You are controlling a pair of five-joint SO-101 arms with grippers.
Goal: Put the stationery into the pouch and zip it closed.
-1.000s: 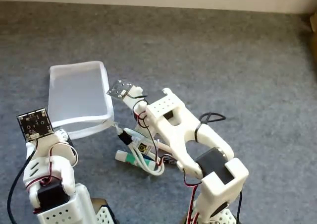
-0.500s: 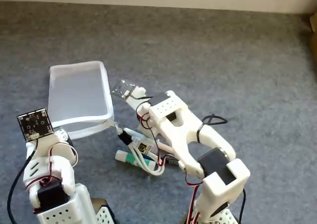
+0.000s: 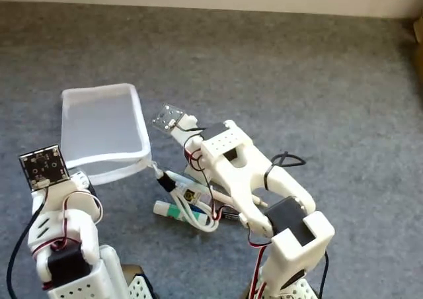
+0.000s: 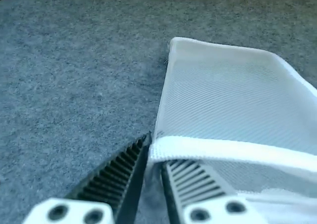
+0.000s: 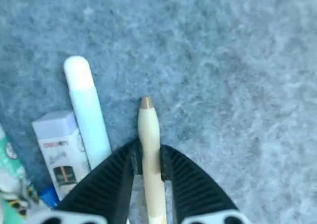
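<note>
Pouch (image 3: 102,130) lies on the grey carpet (image 3: 317,81), at 10 o'clock from the stationery pile (image 3: 188,206). I read the left jaws pinching its near rim (image 4: 223,149). I read the right jaws pinching 1 cream pencil (image 5: 148,135), with a white tube (image 5: 89,120) and an eraser (image 5: 57,144) just beside it.

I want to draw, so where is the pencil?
In the right wrist view, the pencil is pinched in the right pincer, over the grey carpet, with a white marker and eraser beside it.
</note>
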